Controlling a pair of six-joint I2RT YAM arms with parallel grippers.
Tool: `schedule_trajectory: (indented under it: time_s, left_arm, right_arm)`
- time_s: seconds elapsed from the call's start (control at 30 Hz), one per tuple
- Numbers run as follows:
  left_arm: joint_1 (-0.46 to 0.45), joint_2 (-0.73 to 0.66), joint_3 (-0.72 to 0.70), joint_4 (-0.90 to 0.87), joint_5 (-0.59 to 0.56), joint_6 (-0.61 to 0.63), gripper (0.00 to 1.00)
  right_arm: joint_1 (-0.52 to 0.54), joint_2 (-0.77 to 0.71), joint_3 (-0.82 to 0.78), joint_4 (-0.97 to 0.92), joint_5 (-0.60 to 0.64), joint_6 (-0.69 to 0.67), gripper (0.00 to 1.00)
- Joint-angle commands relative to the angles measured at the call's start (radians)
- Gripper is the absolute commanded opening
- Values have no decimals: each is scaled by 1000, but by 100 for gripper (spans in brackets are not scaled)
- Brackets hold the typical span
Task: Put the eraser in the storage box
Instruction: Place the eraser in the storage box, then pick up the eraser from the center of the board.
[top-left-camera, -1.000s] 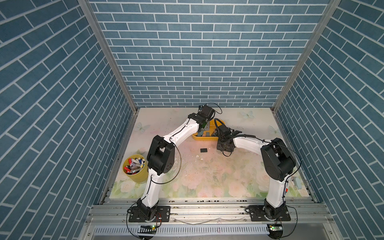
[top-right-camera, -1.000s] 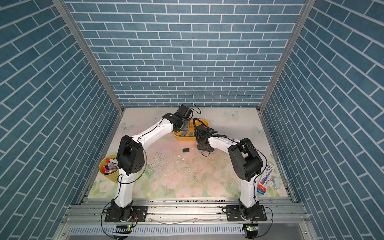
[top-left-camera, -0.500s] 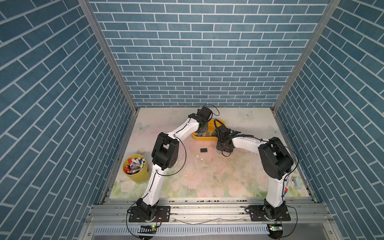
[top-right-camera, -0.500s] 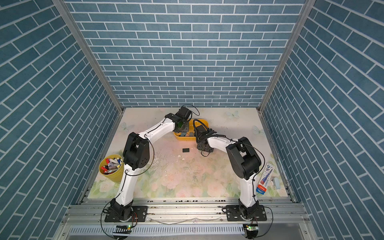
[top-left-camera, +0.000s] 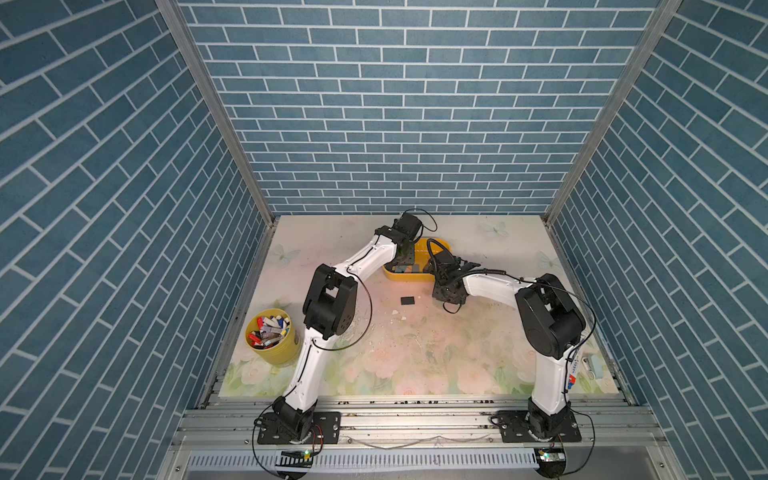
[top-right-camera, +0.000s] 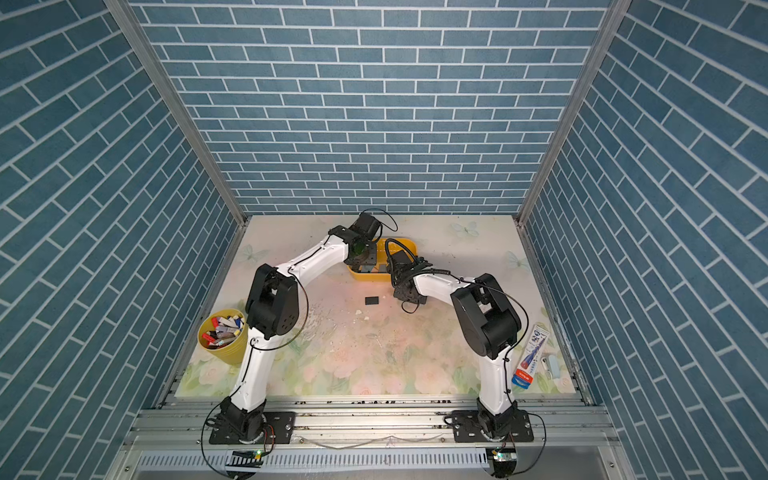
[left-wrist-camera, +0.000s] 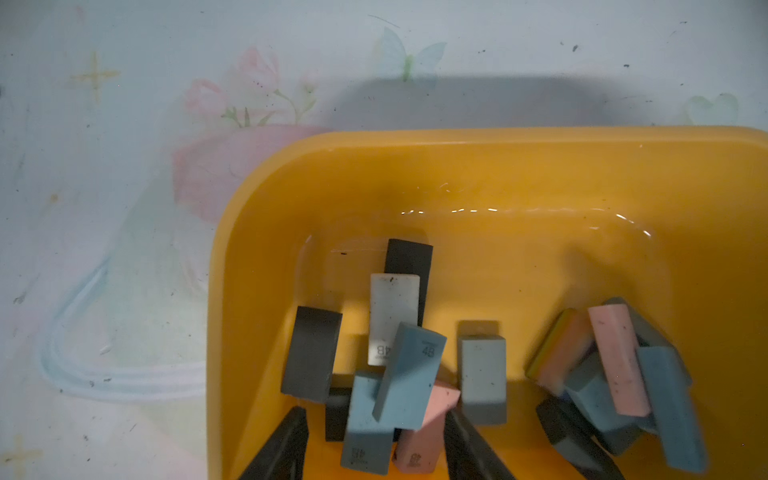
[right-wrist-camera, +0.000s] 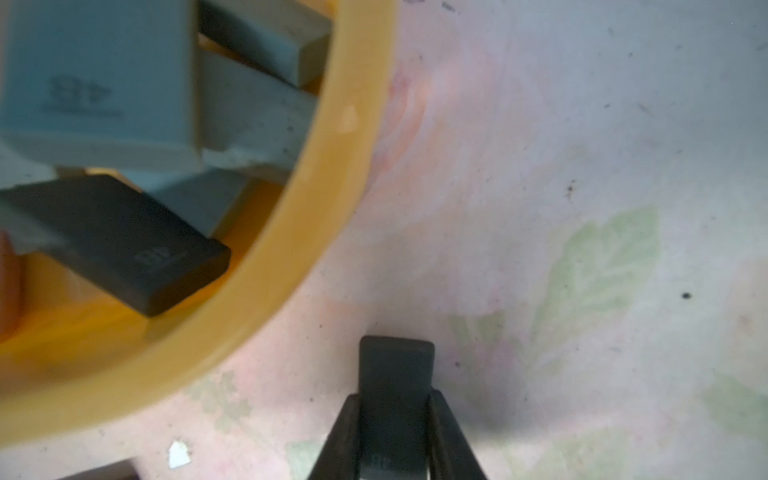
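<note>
In both top views the yellow storage box sits far back on the table; a loose black eraser lies on the table in front of it. Left wrist: the left fingers stand spread above mixed erasers heaped inside the box. Right wrist: the right fingers pinch a dark eraser over the table, just outside the box's rim.

- Both top views: bright, even overhead light, sharp; brick walls splay outward toward the frame edges.
- Left wrist view: dimmer and soft; glare streaks on the storage box, broad shadow on the table.
- Right wrist view: blurred, close surfaces out of focus.
</note>
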Motion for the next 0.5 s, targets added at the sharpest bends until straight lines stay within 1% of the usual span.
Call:
schedule_trajectory:
  time_s: [0.0, 0.1, 0.2, 0.47]
  left_arm:
    - [7, -25, 8, -23, 5, 1, 66]
    - [10, -54, 4, -25, 0, 4, 75]
    - [10, -92, -16, -26, -11, 4, 80]
    - [13, -216, -126, 5, -42, -40, 84]
  right_arm:
    - [2, 14, -7, -32, 21, 44, 22]
    - [1, 3, -21, -29, 25, 42, 18]
    - [1, -12, -37, -26, 31, 39, 16]
    - [-6, -49, -87, -5, 24, 35, 11]
